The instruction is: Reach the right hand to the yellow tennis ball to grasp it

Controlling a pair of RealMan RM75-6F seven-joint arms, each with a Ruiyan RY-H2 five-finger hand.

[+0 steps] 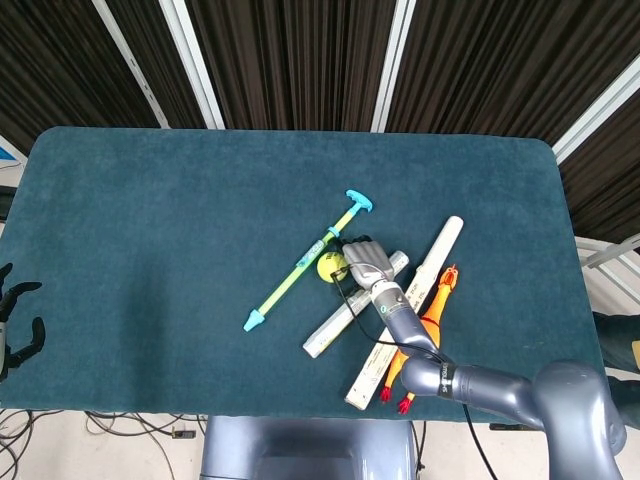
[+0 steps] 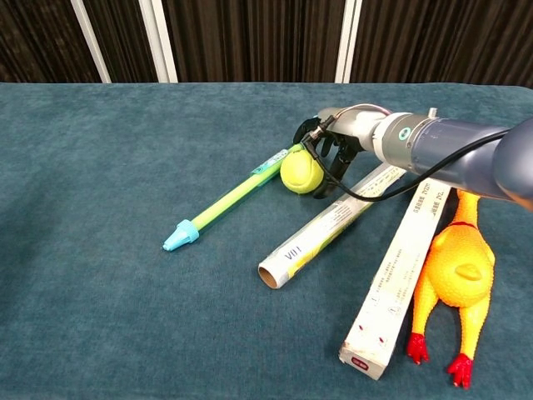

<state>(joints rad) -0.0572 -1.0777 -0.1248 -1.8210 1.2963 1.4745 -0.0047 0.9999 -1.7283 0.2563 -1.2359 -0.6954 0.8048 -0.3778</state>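
The yellow tennis ball lies mid-table against the green and teal stick. My right hand is down at the ball's right and far side, its dark fingers curved close around it and touching it; the ball still rests on the cloth. In the head view the right hand covers only the ball's right edge, leaving most of it showing. My left hand hangs off the table's left edge with fingers spread, holding nothing.
A foil roll lies just under my right forearm, with a long white box and an orange rubber chicken to its right. The stick's teal handle points toward the back. Blue cloth covers the table.
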